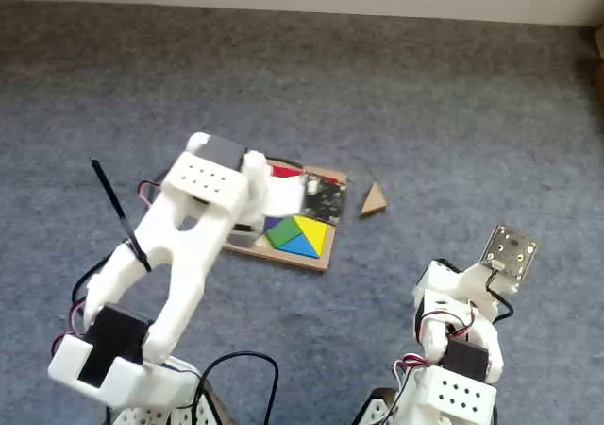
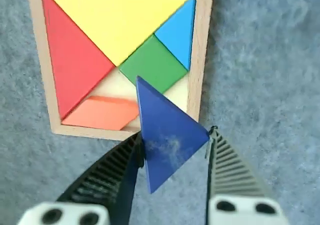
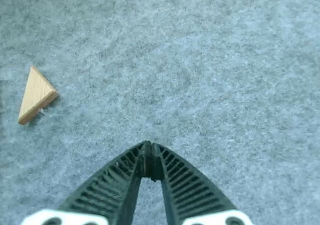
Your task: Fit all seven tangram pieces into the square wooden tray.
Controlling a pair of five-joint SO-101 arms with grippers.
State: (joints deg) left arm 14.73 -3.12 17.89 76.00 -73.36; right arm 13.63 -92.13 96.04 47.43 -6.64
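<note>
- Left gripper (image 2: 175, 137): clamped on the blue triangle (image 2: 167, 135), which sits between the two fingers just outside the tray's (image 2: 201, 60) near rim.
- Grip: the triangle's long edge lies against one finger (image 2: 131, 157). The opposite square corner touches the other finger (image 2: 216, 145).
- Axis: the long edge runs lengthwise with the gripper, from the wrist towards the tray. One sharp corner points back at the wrist.
- The other sharp corner points into the tray. It overlaps the rim and the bare wood between the green square (image 2: 152, 62) and the orange parallelogram (image 2: 102, 112).
- Cannot tell whether that corner touches the tray floor.
- Already seated flat in the tray: yellow triangle (image 2: 117, 20), red triangle (image 2: 70, 65), light blue triangle (image 2: 177, 30), green square, orange parallelogram.
- High view: the tray (image 1: 302, 260) lies on grey carpet (image 1: 425, 94) with the left arm's wrist above it.
- Wood triangle (image 1: 374, 199): on the carpet to the right of the tray, near it but apart.
- Right gripper (image 3: 150, 160): fingers pressed together, nothing between them, over bare carpet.
- The wood triangle (image 3: 36, 94) is well apart from the right gripper, off to one side. Its long edge runs roughly along the gripper's line, with the narrow tip pointing away from the wrist.
</note>
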